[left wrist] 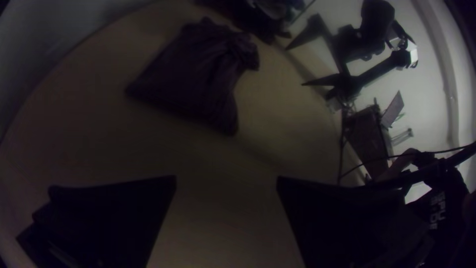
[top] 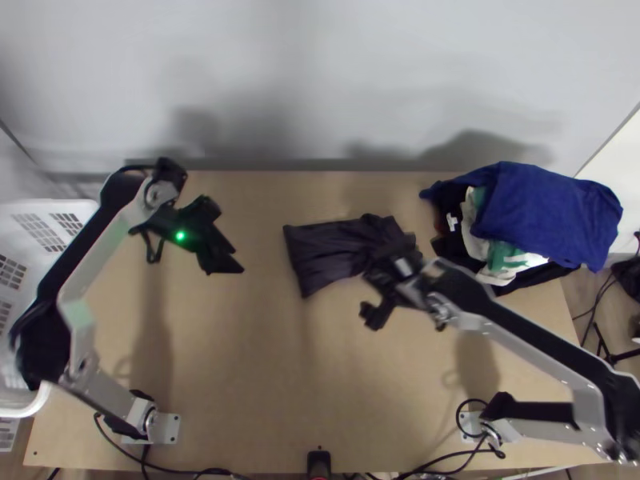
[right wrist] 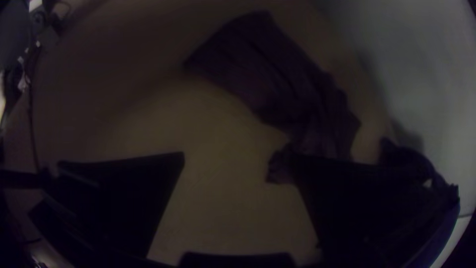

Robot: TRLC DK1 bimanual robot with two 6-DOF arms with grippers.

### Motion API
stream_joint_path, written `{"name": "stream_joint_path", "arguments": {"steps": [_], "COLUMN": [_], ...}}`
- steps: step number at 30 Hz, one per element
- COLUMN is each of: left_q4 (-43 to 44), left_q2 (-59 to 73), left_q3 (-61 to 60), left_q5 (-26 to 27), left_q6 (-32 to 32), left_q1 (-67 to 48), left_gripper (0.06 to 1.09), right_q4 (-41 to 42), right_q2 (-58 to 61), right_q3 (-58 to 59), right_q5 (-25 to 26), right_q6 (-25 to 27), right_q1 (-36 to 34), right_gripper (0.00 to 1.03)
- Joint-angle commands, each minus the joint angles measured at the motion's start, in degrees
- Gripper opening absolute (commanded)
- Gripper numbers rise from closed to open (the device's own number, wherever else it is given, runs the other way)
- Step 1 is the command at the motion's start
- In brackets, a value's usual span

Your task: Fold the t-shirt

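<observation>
Top view: under the wide jaws of left gripper [top: 234, 261] and right gripper [top: 384, 280], a table [top: 256, 376] is seen; past them, a grey wall [top: 320, 80].

High over the near edge, the top view looks steeply down on the table [top: 256, 384], farthest off, with a pale wall [top: 320, 72] across the top of the frame. Much nearer, the left wrist view faces the shirt [top: 328, 248] at upper centre and the right arm [left wrist: 379, 67] at upper right, while the right wrist view looks down close by, the shirt running from upper centre to right. All three share the shirt and nearby tabletop.
</observation>
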State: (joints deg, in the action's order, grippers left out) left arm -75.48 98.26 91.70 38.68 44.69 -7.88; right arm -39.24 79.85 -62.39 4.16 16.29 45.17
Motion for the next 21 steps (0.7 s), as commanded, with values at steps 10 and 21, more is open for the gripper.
{"name": "stream_joint_path", "arguments": {"steps": [10, 21], "left_q4": [20.0, 21.4], "left_q2": [-29.6, -33.2], "left_q3": [-27.2, -30.7], "left_q5": [-15.7, -15.6], "left_q6": [-8.1, -7.0], "left_q1": [5.2, 10.3], "left_gripper": [1.04, 1.04], "right_q4": [11.9, 14.4], "right_q2": [19.5, 26.2], "right_q3": [-1.7, -6.9], "right_q5": [13.5, 14.5], "right_q6": [12.3, 16.8], "right_q1": [15.6, 13.2], "right_gripper": [0.98, 0.98]}}
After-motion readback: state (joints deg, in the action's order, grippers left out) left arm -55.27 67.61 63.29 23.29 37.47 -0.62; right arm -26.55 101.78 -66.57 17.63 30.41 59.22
